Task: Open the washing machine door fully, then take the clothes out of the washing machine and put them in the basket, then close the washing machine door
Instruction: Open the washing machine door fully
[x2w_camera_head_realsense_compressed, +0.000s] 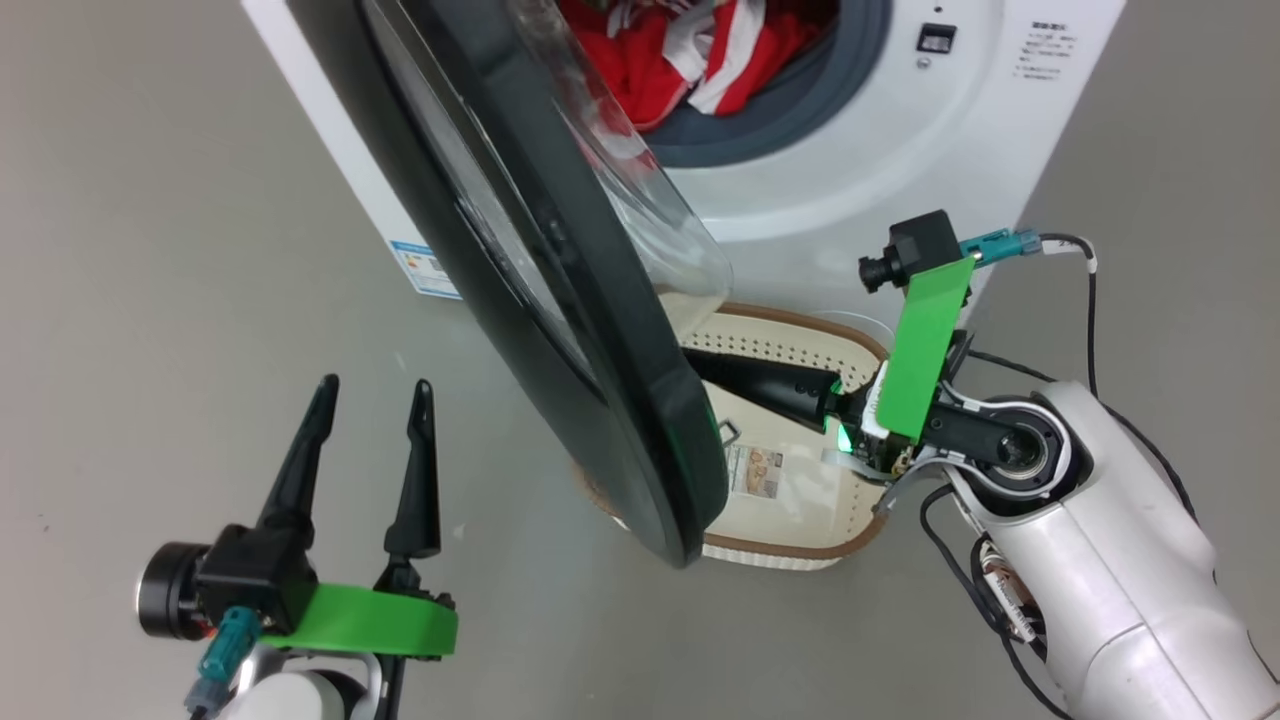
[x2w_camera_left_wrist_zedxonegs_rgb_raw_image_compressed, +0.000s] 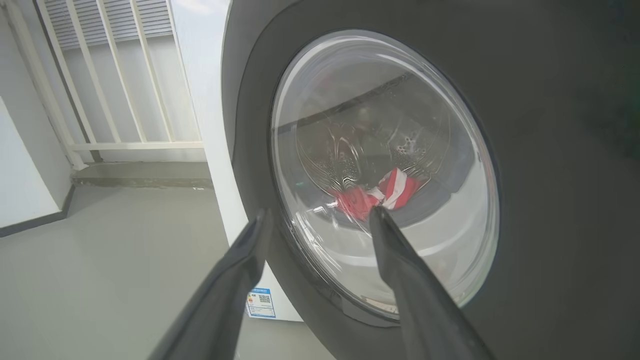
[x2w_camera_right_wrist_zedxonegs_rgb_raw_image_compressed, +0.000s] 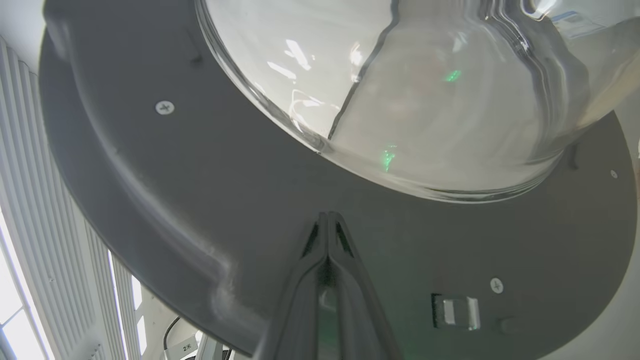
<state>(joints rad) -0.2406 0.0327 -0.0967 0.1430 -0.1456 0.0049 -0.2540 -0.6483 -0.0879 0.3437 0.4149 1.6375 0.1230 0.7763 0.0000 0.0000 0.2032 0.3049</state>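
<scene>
We see the washing machine door (x2w_camera_head_realsense_compressed: 560, 300) part-open, blocking the basket (x2w_camera_head_realsense_compressed: 800, 322) at 5 o'clock. Right gripper (x2w_camera_right_wrist_zedxonegs_rgb_raw_image_compressed: 328, 216) pinched together, empty, at the door's inner rim. Left gripper (x2w_camera_head_realsense_compressed: 376, 384) spread wide, empty, 8 o'clock. Clothes (x2w_camera_head_realsense_compressed: 700, 50) in the washing machine (x2w_camera_head_realsense_compressed: 880, 130), 12 o'clock.

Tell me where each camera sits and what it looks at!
Head view: on the robot's head, looking down at the washing machine door, the clothes and the basket; left fingers open, right fingers shut by the door's inner side.
Left wrist view: on the left wrist, looking along its open fingers at the door's outer face.
Right wrist view: on the right wrist, looking along its shut fingers at the door's inner side.
Shared: head and left wrist views both show the clothes and the blue sticker.
</scene>
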